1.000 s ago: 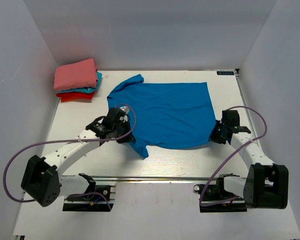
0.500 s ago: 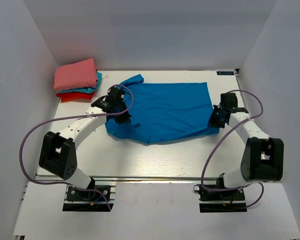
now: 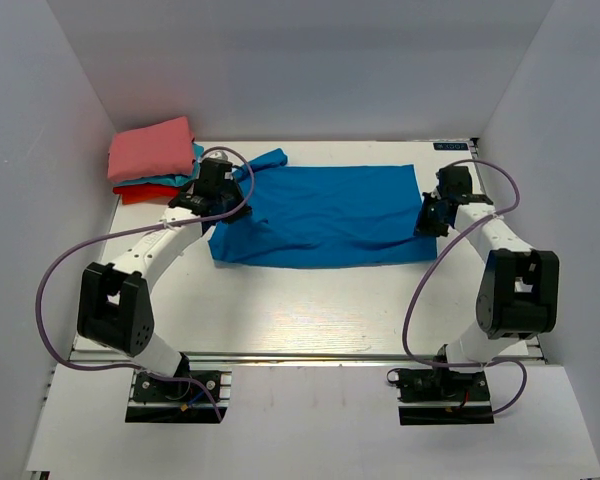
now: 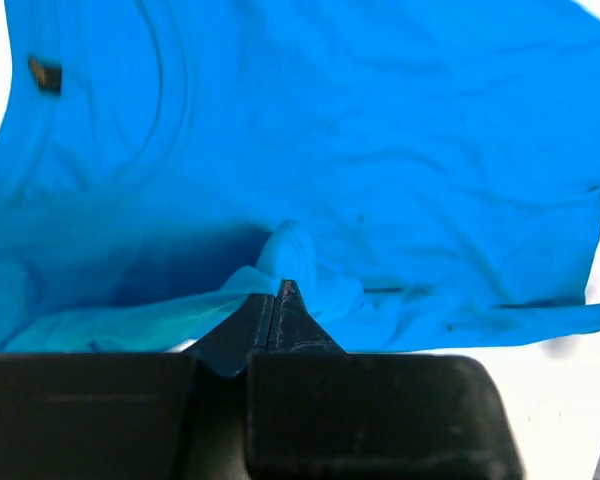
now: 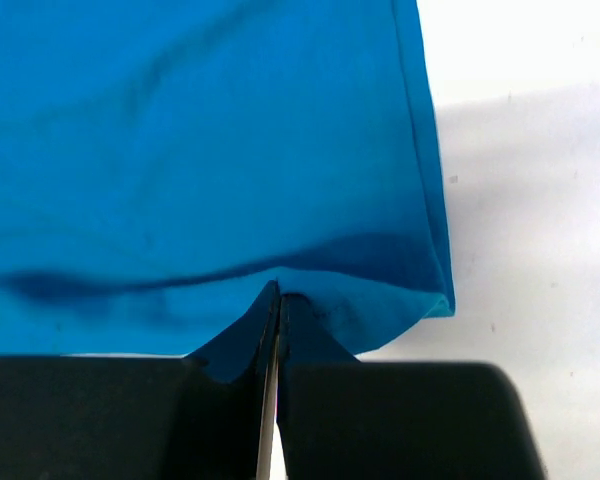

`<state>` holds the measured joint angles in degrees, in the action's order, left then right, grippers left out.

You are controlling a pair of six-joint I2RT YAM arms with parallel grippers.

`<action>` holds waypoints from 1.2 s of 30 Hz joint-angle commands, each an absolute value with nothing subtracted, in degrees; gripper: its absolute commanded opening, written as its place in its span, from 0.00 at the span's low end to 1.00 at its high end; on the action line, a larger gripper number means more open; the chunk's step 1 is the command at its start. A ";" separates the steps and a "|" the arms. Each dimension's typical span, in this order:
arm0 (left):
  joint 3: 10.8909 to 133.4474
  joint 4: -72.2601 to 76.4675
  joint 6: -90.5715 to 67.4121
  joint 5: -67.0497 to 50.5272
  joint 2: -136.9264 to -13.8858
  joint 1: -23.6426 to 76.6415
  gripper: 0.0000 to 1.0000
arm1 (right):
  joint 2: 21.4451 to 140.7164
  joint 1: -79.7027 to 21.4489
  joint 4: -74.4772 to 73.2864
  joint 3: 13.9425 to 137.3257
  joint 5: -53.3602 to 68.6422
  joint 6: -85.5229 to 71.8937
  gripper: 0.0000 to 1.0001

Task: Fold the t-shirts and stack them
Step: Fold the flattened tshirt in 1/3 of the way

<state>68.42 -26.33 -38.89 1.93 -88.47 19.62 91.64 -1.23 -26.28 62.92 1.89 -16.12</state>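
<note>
Okay, both of my arms have swung forward, away from their bases. A second ago the left gripper (image 3: 220,207) and right gripper (image 3: 427,222) sat at the near edge of the royal-blue t-shirt (image 3: 320,215), which was spread flat. Now both sit about halfway up it, and the near edge has travelled with them.

The shirt has gone from a broad sheet to a narrower band across the table (image 3: 310,310). I read that as the near half doubled over the far half, so the first fold is nearly laid.

In the left wrist view, the left gripper (image 4: 277,290) has its jaws pressed together with a lump of blue cloth bunched at the tips, so it's clamped on the shirt. The collar label shows well ahead and to one side. In the right wrist view, the right gripper (image 5: 277,290) is likewise closed, pinching the shirt near its corner, and the held edge runs sideways across the view at the fingertips.

One sleeve pokes out past my left gripper on the far side, so it isn't tucked in yet.

Just beyond my left gripper, on its outer side, is the pile of folded shirts, with the salmon-pink shirt (image 3: 152,150) on top, the teal shirt (image 3: 192,160) under it and the red shirt (image 3: 140,193) at the bottom. The pile is near the blue shirt, and I can't tell if they touch.

My guess is that letting go and flattening the fold come next, then more folds before stacking.
</note>
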 commanded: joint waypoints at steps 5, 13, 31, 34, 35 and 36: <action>71.54 -17.16 -32.09 1.32 -90.08 17.58 0.00 | 95.18 -1.14 -26.89 69.69 1.93 -12.23 0.00; 76.46 -15.03 -26.83 -1.75 -97.64 15.29 0.00 | 99.66 -1.05 -27.16 75.57 2.11 -10.03 0.00; 98.08 -15.99 -16.26 -6.76 -120.59 10.28 1.00 | 108.37 -1.23 -26.37 82.71 4.04 -7.82 0.37; 97.56 -14.16 -16.96 -10.19 -119.02 9.67 1.00 | 106.44 -1.32 -25.93 82.18 4.92 -7.47 0.57; 97.56 -14.15 -16.96 -11.94 -118.31 9.67 1.00 | 106.00 -1.23 -25.58 82.09 5.18 -7.64 0.61; 97.56 -13.63 -16.96 -12.74 -117.60 9.67 1.00 | 105.13 -1.32 -25.58 81.39 5.27 -7.56 0.69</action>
<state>95.53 -13.26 -16.62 -8.05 -122.37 9.72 108.81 -1.23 -26.85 80.25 3.84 -8.27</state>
